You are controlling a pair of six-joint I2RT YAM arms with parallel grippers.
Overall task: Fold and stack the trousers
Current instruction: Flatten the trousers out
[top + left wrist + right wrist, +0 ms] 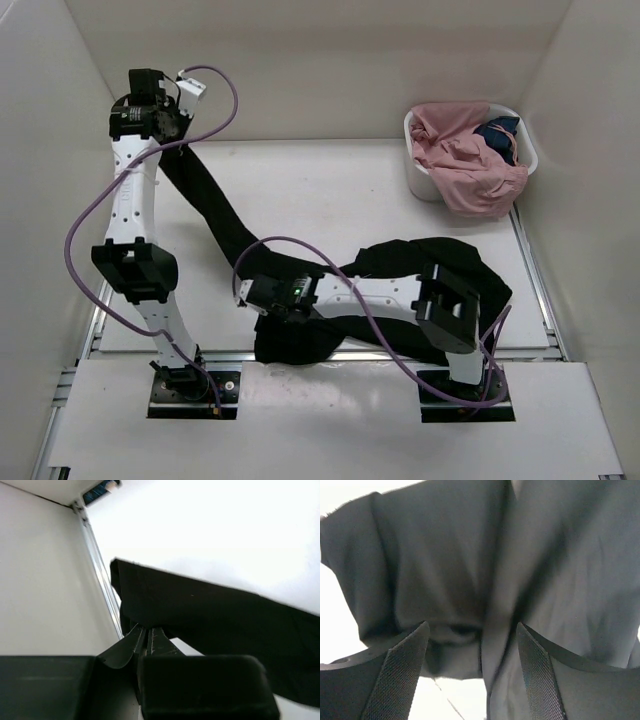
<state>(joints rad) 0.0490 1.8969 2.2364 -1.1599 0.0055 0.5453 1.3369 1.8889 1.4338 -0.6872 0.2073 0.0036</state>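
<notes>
The white tabletop (pixel 340 190) carries the black trousers (pixel 215 215). One leg stretches from the far-left corner to a bunched heap by the right arm, under that arm's purple cable (pixel 285 239). A white basket (pixel 422 178) of pink clothes sits far right. The left tool (pixel 147 632) is closed, pinching the leg's end. The right tool (pixel 470 665) gapes wide, with bunched fabric between its fingers.

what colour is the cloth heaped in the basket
The cloth is pink; top external view shows it best.
</notes>
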